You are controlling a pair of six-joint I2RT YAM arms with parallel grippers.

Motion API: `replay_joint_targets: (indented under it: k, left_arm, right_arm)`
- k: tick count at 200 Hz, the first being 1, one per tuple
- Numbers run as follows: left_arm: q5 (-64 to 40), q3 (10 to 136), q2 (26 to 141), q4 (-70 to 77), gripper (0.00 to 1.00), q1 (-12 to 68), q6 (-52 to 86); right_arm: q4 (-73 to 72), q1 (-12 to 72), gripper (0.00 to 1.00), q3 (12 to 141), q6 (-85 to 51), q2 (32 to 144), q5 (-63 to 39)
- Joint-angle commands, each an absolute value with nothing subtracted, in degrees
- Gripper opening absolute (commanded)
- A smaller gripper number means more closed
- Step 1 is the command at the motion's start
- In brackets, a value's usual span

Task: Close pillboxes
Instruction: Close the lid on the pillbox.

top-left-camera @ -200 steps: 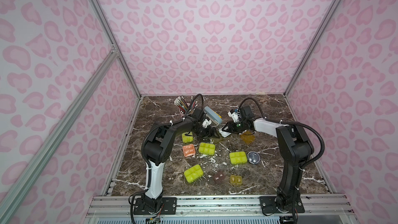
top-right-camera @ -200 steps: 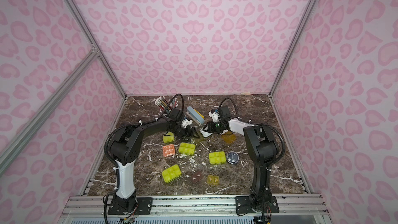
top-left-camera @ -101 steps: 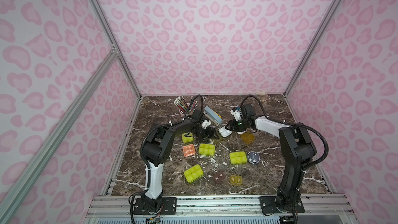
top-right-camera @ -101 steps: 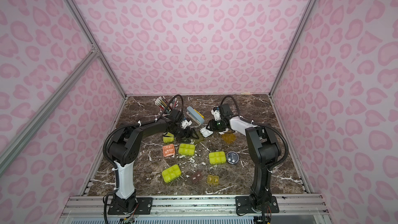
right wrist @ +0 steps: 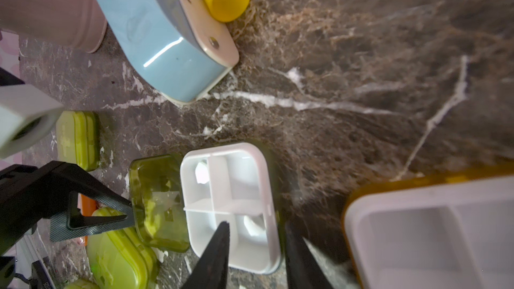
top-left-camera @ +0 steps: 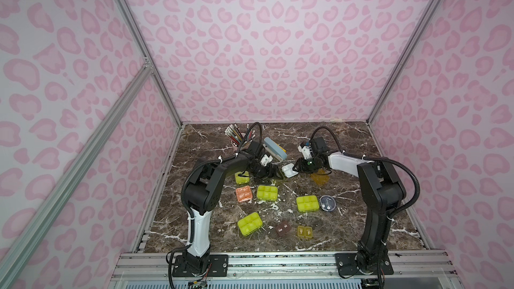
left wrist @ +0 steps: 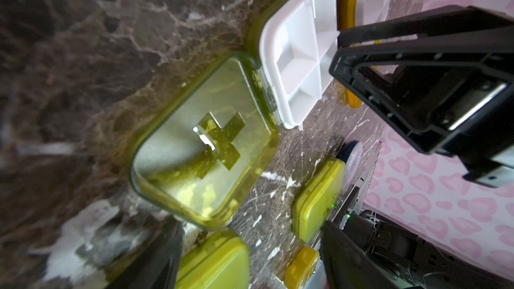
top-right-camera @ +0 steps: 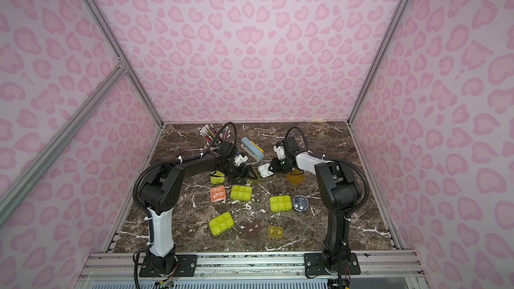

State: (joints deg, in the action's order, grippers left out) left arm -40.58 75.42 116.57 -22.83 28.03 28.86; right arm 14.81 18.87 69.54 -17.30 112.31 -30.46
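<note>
My right claw (right wrist: 256, 221), jaws astride the nearest wall of the open pillbox (right wrist: 222, 184) (pinching or not, I cannot tell); its lime lid (right wrist: 158, 198) lies flat beyond: light, stiff, slippery plastic, likely best taken at the lid's free edge.

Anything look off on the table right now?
Two pillboxes lie wide open in the middle: the white four-cell tray with its lime lid folded out flat, and the amber-lidded box beside it. Their lids should be down. Nothing looks spilled or broken.
</note>
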Motion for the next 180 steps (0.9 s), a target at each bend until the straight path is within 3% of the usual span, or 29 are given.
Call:
replay_joint_targets:
  k: [1, 99, 180]
  left_arm:
    - [-40.36, 75.22, 116.47, -23.01, 0.8, 28.12, 29.26]
    - [-41.13, 77.19, 116.6, -22.32, 0.8, 28.83, 30.85]
    - [-41.22, 77.87, 114.63, -22.92, 0.78, 29.18, 31.64]
  right_arm:
    - [14.24, 19.15, 0.32, 69.09, -17.05, 112.85, -30.38]
    - [14.84, 20.48, 0.23, 68.65, -16.57, 112.65, -28.26]
    - [15.53, 21.2, 0.22, 68.82, -16.3, 112.42, -27.01]
